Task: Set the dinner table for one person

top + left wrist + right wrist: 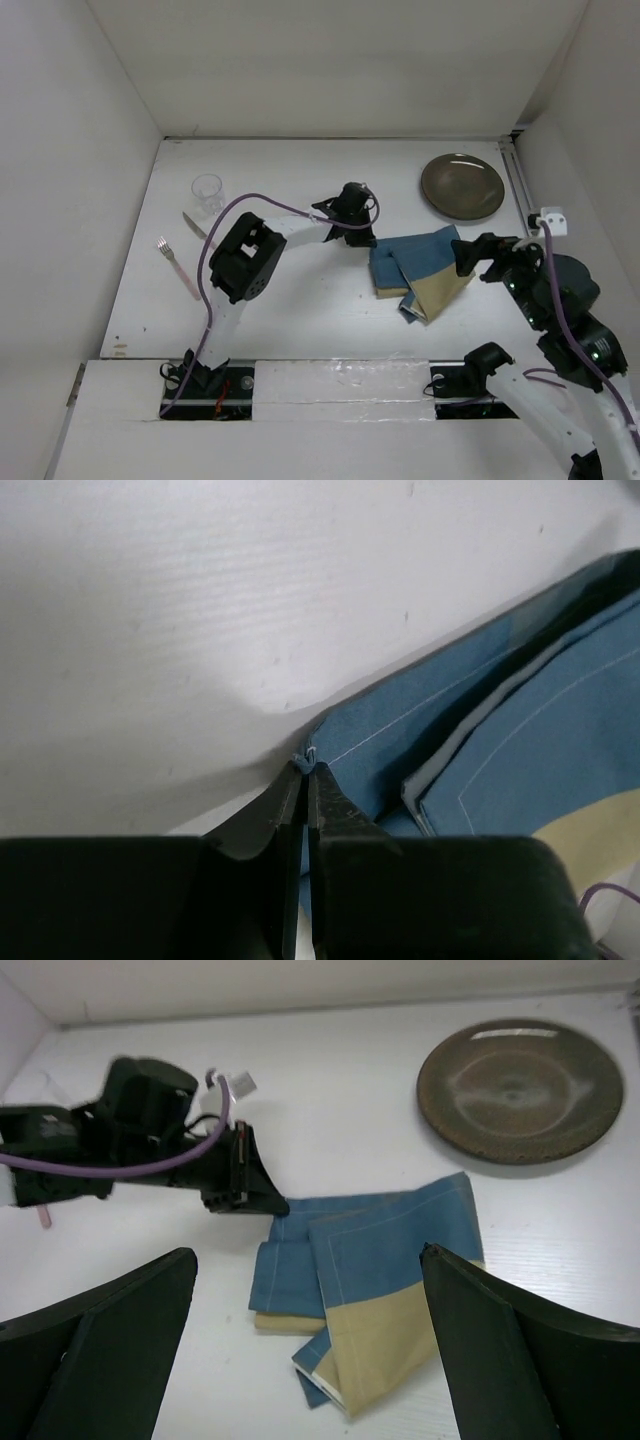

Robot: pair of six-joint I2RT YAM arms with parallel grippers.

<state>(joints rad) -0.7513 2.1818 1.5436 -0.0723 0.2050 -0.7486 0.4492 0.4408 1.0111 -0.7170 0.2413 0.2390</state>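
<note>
The left gripper [365, 240] points down at the table [300, 300], its tip on the far left corner of the cloth [420, 268]. The cloth spreads to the gripper's right, folded, blue over tan. How its jaws stand is not clear from above. The right gripper [468, 258] sits at the cloth's opposite edge, with the plate [462, 187] just beyond it. Well left of the left gripper are the glass [208, 190], knife [198, 228] and fork [175, 265].

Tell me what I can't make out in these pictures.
- Utensil by the glass: top view, too small to identify.
- Placemat underside: every view, covered by its own folds.
- Left tool tips: top view, hidden beneath its wrist.
</note>
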